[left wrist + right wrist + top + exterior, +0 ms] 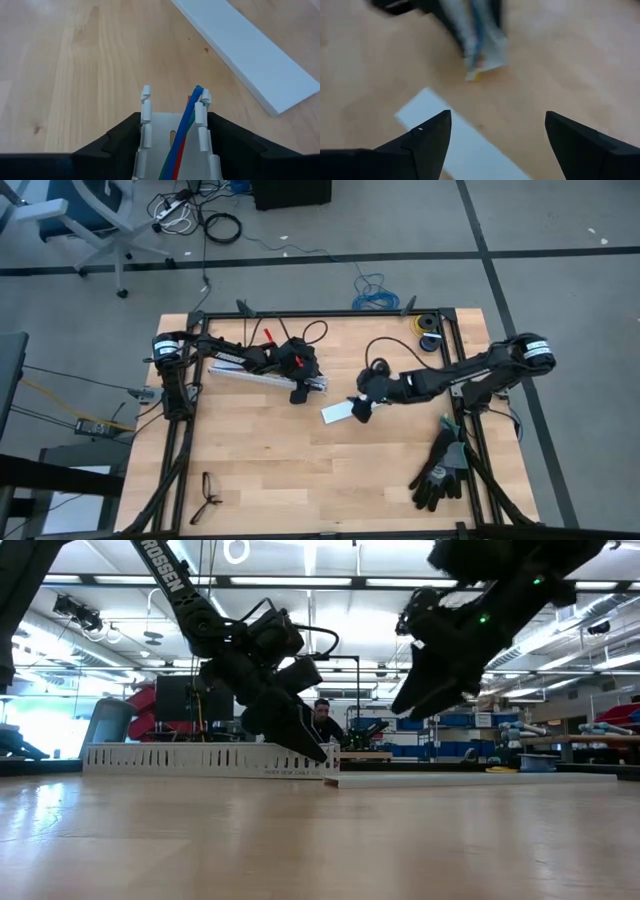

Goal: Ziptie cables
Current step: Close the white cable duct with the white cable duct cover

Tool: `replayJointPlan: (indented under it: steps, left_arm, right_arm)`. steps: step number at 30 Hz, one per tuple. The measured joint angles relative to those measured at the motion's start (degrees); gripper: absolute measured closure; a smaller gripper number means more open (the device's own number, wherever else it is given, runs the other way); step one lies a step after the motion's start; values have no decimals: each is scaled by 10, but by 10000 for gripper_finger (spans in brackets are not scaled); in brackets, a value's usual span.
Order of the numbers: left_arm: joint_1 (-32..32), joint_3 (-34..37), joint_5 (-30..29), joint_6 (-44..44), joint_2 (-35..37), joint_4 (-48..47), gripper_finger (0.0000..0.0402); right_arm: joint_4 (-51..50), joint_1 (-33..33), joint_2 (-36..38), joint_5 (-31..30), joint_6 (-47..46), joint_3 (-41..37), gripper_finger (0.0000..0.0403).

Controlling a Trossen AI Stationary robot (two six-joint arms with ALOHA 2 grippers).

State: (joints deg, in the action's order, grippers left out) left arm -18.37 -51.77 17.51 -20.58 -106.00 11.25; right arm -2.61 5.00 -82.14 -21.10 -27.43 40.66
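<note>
The left gripper clasped the end of a white slotted plastic duct (blue, red and green cables lay inside). The right gripper hung spread above a flat white plastic strip; black gloves lay near 1 table edge.

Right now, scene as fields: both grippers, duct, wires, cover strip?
left gripper: closed on the slotted duct's end
slotted duct: lying on the table, white
wires: blue, red, green, lying inside the duct
right gripper: open, holding nothing, above the flat strip
flat strip: white, lying on the table beside the duct's end
table: wood
</note>
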Motion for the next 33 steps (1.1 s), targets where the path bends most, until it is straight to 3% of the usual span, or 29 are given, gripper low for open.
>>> replayJointPlan:
  steps: [4, 8, 10, 19, 33]
  left_arm:
    - [0, 0, 6, -1, 0, -5, 177]
    - [0, 0, 8, -1, 1, -9, 177]
    - [0, -1, 8, -1, 1, -13, 177]
    - [0, -1, 9, 3, 1, -18, 177]
    - [0, 0, 8, 29, 0, -17, 177]
  right_arm:
    - [109, -25, -57, 108, 173, 0, 96]
    - [161, -32, -120, 140, 314, 12, 96]
    - [161, -37, -138, 146, 321, 24, 96]
    - [168, -69, -218, 287, 323, 54, 96]
    - [155, -67, -218, 346, 354, 70, 96]
